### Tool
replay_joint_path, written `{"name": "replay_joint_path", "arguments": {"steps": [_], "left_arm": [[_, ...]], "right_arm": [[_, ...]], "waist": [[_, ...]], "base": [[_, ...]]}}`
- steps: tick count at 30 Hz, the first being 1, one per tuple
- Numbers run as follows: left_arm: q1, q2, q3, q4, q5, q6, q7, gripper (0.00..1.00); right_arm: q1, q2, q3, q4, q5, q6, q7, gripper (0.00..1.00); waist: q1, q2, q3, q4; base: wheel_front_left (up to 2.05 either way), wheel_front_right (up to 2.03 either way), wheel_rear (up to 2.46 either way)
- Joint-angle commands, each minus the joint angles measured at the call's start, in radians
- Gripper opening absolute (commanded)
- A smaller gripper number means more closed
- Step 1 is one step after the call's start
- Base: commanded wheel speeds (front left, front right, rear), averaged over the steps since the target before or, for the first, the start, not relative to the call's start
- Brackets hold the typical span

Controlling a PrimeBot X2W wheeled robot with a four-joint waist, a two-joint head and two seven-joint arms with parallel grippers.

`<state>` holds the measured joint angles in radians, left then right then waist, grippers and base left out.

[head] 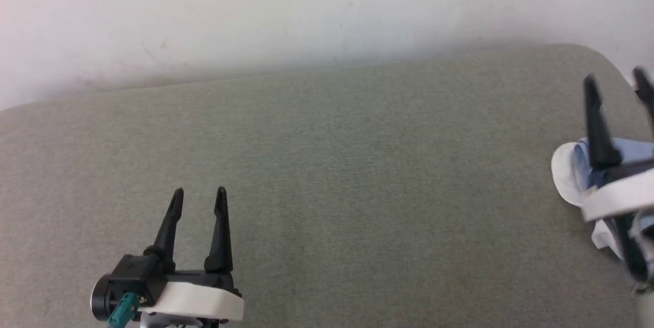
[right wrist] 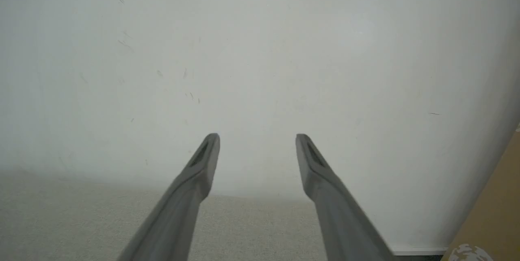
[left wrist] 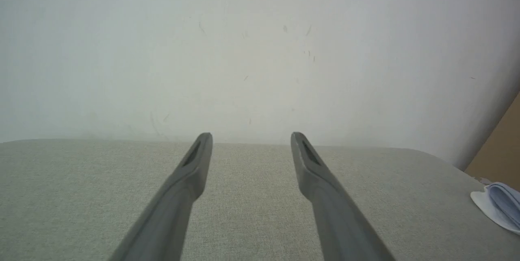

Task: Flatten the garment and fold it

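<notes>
Shirt (head: 572,174) is seen folded, at pad (head: 327,164) edge by rt gripper (head: 614,76), held apart like L gripper (head: 199,191); no grasp & pull to centre judged needed next.

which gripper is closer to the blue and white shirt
Right. The right gripper is right by the garment, its open fingers crossing in front of it in the head view. The left gripper is open, far to the garment's left over the grey surface.
</notes>
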<state>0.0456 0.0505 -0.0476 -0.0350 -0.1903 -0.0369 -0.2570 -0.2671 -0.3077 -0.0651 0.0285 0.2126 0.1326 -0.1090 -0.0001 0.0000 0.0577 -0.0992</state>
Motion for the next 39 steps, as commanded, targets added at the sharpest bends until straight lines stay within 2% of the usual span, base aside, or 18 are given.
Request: {"name": "replay_joint_path", "arguments": {"steps": [1,9,16,26,39], "left_arm": [[0.015,0.0,-0.003,0.007,-0.005,0.011,-0.005,1.0],[0.05,0.007,-0.033,0.038,0.037,0.01,-0.005,1.0],[0.066,0.004,-0.028,0.047,0.032,0.02,-0.005,1.0],[0.059,0.001,-0.025,0.045,0.039,0.037,-0.005,1.0],[0.051,0.0,-0.026,0.035,0.042,0.035,-0.005,1.0]], "right_arm": [[0.042,0.034,-0.002,-0.019,0.002,-0.002,-0.002,1.0],[0.228,0.173,0.03,-0.031,-0.001,-0.002,-0.043,1.0],[0.305,0.228,0.068,-0.005,-0.078,-0.002,-0.101,1.0],[0.306,0.251,0.055,0.014,-0.099,-0.002,-0.127,1.0],[0.297,0.256,0.06,0.018,-0.096,-0.002,-0.136,1.0]], "waist": [[0.0001,0.0,-0.025,0.032],[0.0001,0.0,-0.044,0.072],[0.0001,0.0,-0.05,0.09],[0.0001,0.0,-0.034,0.096],[0.0001,0.0,-0.025,0.098]], "base": [[0.0,0.0,0.0],[0.0,0.0,0.0],[0.0,0.0,0.0],[0.0,0.0,0.0],[0.0,0.0,0.0]]}}
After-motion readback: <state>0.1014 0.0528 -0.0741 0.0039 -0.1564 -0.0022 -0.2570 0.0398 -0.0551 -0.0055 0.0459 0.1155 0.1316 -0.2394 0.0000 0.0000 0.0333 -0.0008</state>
